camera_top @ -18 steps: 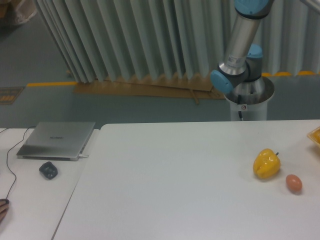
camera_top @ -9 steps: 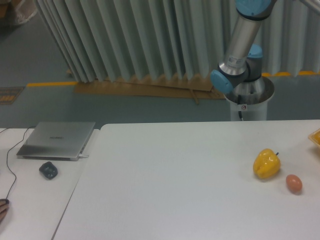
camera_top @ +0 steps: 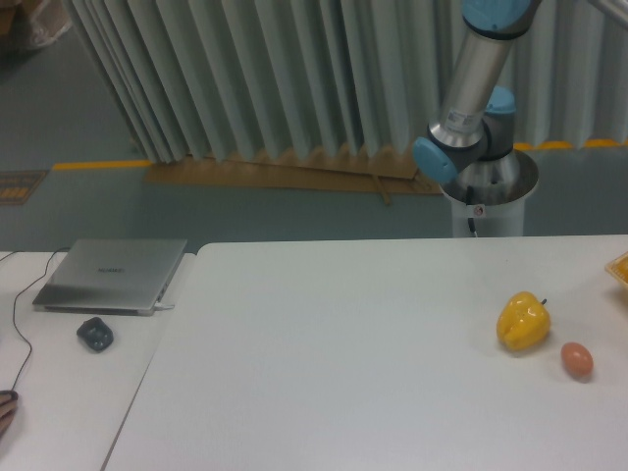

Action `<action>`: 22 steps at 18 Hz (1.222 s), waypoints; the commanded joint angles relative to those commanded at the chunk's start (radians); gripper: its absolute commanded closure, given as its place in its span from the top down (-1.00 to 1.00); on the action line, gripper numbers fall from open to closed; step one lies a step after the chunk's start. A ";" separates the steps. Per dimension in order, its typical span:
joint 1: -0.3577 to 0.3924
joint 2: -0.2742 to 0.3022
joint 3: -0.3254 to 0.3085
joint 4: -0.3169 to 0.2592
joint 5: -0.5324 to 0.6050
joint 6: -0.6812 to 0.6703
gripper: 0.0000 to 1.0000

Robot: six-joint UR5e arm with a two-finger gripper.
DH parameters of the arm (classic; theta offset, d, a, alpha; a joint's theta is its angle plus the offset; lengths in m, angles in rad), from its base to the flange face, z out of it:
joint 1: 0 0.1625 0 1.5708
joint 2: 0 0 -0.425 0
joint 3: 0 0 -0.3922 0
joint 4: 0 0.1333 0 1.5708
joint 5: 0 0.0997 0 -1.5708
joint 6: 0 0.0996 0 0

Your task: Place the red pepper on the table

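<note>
- Two foods sit on my desk (camera_top: 373, 343) at the right: a yellow pepper (camera_top: 523, 322) and, just beside it toward the near edge, a small brown egg (camera_top: 577, 360). They look apart, though the gap is slim.
- No red pepper shows anywhere in this view. It may be past the right edge, where an orange-yellow sliver (camera_top: 619, 265) pokes in, but I cannot say what that sliver is.
- My jaws are out of frame; only my lower arm (camera_top: 471, 98) and its base (camera_top: 488, 201) behind the desk show, so whether they are open or gripping anything is not visible.
- Off to the left, the adjoining desk carries a closed laptop (camera_top: 113, 275) and a dark mouse (camera_top: 95, 335).
- Risks as I judge them:
  - Taking the yellow pepper for the target, since it is the only pepper in sight.
  - Setting down too near the egg, which would roll if nudged.
  - A rounded pepper released tilted could roll toward the near edge.
</note>
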 joint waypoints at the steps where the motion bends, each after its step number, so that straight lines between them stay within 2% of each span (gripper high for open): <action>1: 0.000 0.006 0.002 -0.011 0.000 0.000 0.01; 15: -0.018 0.066 0.026 -0.032 -0.011 0.002 0.04; 19: -0.028 0.097 0.046 -0.103 -0.054 0.000 0.04; 22: -0.061 0.109 0.051 -0.141 -0.081 -0.012 0.04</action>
